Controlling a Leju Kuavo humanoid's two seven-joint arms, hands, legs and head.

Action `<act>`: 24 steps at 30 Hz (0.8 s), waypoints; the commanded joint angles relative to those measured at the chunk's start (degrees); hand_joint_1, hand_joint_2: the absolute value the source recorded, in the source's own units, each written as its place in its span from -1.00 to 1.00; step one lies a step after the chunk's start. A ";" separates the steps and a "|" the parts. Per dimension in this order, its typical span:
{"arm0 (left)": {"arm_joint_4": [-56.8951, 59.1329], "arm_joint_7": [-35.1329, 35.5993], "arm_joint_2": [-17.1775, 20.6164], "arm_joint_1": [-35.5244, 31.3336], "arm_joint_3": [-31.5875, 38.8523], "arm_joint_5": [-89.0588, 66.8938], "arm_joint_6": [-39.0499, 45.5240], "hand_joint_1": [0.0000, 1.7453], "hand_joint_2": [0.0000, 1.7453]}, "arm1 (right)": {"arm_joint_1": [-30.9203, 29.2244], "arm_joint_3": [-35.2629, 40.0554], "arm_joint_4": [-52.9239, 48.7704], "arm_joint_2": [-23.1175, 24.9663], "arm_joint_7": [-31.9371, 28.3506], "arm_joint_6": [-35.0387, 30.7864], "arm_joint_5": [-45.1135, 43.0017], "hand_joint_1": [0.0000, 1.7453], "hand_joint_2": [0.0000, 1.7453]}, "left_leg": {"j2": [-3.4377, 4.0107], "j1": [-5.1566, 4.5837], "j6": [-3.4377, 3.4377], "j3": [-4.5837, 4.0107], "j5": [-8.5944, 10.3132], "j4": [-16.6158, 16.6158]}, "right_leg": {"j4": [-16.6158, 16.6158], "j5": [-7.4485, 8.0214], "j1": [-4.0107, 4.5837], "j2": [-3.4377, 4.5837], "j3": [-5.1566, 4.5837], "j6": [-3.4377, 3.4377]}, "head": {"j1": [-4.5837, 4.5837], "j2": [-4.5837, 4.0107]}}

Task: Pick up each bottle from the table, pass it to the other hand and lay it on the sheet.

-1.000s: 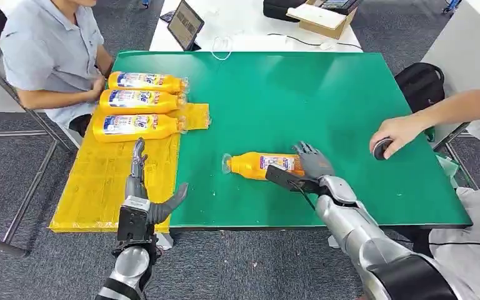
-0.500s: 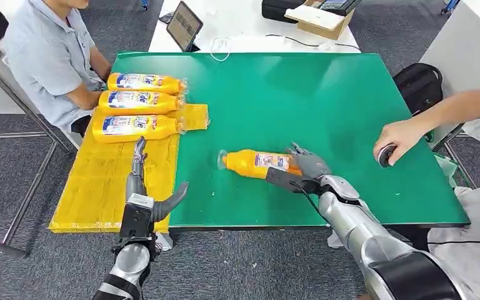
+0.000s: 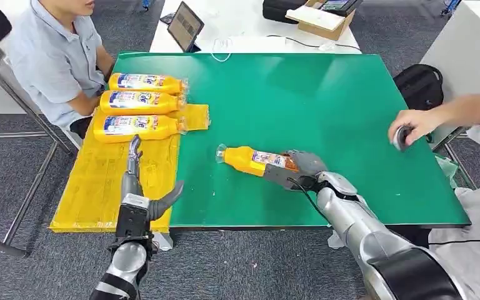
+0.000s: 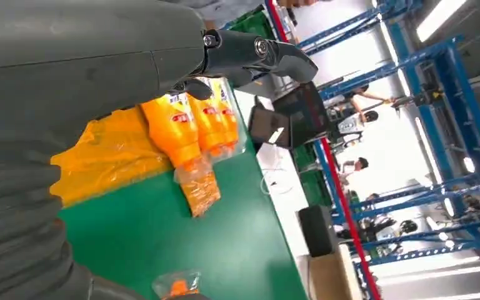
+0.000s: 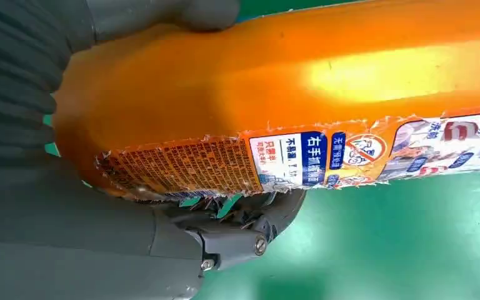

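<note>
The right hand is gripping the orange bottle by its base, bottle lying mid-table, well right of the yellow sheet. Pick-up step underway. Left hand is waiting w/ fingers apart over sheet; next needs lift, then handover.

The right hand grips the base end of an orange bottle lying on the green table, its wrapped cap pointing toward the yellow sheet. Three more bottles lie side by side at the sheet's far end, and the left hand hovers over the sheet's near part with fingers spread, holding nothing. A seated person is beside the sheet, and another person's hand holds a small dark object at the table's right edge.
</note>
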 commanded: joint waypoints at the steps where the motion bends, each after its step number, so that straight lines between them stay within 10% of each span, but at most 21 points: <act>1: -7.36 -1.09 -1.50 3.44 4.93 18.78 -13.72 -1.00 1.00 | 3.10 -9.82 -4.75 4.77 -11.98 -7.39 -14.09 1.00 1.00 | 0.16 0.11 -0.12 0.26 -0.18 0.03 | -0.02 -0.11 0.12 0.17 0.23 -0.17 | 0.00 0.00; 12: -9.94 0.55 -0.33 7.83 0.89 31.94 -30.38 -1.00 1.00 | 21.34 -12.48 -37.93 8.98 -20.51 -12.95 -35.63 1.00 1.00 | -0.11 0.09 -0.10 0.09 -0.15 -0.02 | -0.03 -0.17 0.08 -0.07 0.14 -0.14 | 0.02 0.00; 20: -9.70 0.88 -0.04 7.87 0.74 31.74 -31.37 -1.00 1.00 | 22.07 -11.44 -39.06 8.74 -20.46 -12.52 -36.36 1.00 1.00 | -0.08 0.06 -0.11 0.07 -0.16 0.00 | 0.01 -0.18 0.06 -0.04 0.10 -0.19 | 0.00 0.00; 24: -10.48 -3.47 2.87 7.24 -1.90 20.96 -31.17 -1.00 1.00 | 21.68 1.31 -35.11 6.07 -17.14 0.22 -31.85 1.00 1.00 | 0.00 0.06 -0.11 0.09 -0.15 -0.04 | -0.04 -0.15 0.06 0.04 0.10 -0.17 | 0.00 0.00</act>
